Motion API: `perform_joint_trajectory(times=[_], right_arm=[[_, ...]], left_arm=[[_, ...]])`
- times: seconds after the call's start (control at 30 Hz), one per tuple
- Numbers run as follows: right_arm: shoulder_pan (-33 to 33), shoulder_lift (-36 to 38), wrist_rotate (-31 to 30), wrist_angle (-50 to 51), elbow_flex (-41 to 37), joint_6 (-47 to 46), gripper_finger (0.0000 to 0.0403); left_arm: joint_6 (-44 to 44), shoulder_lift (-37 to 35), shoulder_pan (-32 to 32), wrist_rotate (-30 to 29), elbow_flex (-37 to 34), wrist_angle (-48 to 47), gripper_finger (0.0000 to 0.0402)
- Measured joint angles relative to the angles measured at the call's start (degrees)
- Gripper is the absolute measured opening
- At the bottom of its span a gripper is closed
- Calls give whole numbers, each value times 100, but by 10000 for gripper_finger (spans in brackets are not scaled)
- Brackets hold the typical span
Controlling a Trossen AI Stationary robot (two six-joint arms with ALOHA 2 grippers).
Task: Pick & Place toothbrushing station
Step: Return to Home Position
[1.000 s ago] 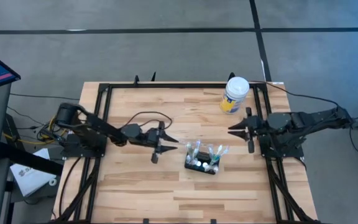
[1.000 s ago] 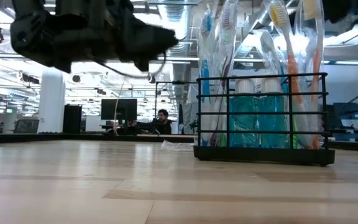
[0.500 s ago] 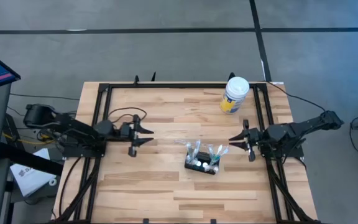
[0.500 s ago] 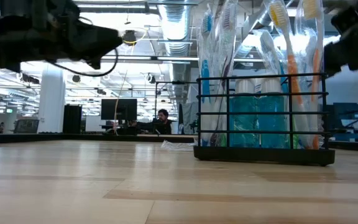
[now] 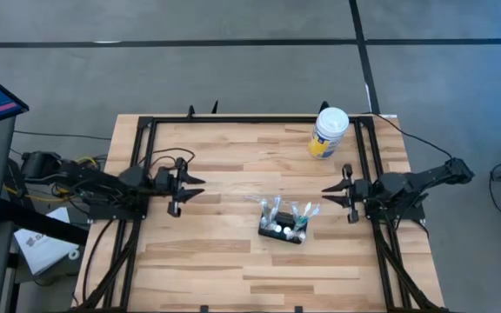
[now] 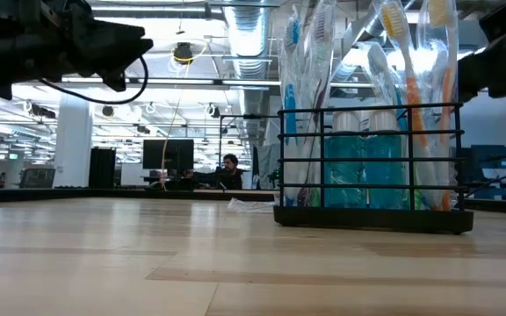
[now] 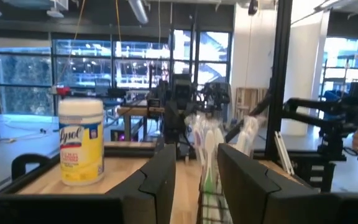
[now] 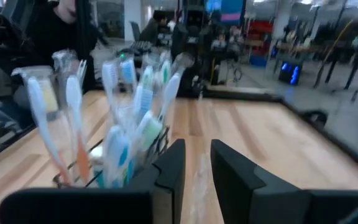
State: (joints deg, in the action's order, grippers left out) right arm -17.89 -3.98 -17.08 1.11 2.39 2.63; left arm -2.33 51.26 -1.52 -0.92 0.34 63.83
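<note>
The toothbrushing station is a small black wire rack holding several toothbrushes and blue-green bottles. It stands on its base on the wooden table, right of centre, and shows large in the low view. My left gripper hovers open over the table's left part, well left of the station. My right gripper hovers open just right of the station. Each wrist view looks past open, empty fingers, the left and the right, toward the station.
A white-lidded, yellow-labelled tub stands at the table's far right corner and shows in the left wrist view. A black frame runs along the table's edges. People sit in the room beyond the table.
My left gripper has drawn back from near the station toward the table's left edge and stays open. My right arm has come down beside the station, its gripper shifting slightly toward the near edge. The station has not moved.
</note>
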Motion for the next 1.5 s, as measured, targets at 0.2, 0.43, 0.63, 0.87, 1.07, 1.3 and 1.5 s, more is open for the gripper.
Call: perform_joint_trajectory(times=[0.2, 0.43, 0.63, 0.87, 1.07, 1.3, 1.5], right_arm=[[0, -7, -116, 33, 20, -39, 68], [0, -11, -99, 207, 25, -459, 68], [2, -11, -105, 211, 25, -323, 68], [1, -11, -114, 220, 25, -308, 68], [0, -11, -116, 226, 25, -308, 68], [2, -11, -114, 228, 27, -308, 68], [0, -11, -113, 231, 25, -310, 68]], left_arm=[[-13, -149, 0, 8, 0, -1, 113], [-11, -87, 0, 8, 0, 0, 113], [63, -102, 0, 8, 0, -21, 113], [48, -102, 0, 8, 0, -24, 113], [2, -102, 0, 8, 0, -26, 113], [-105, -298, 0, 29, 0, -252, 113], [-198, -1213, 23, 279, 0, -1140, 113]])
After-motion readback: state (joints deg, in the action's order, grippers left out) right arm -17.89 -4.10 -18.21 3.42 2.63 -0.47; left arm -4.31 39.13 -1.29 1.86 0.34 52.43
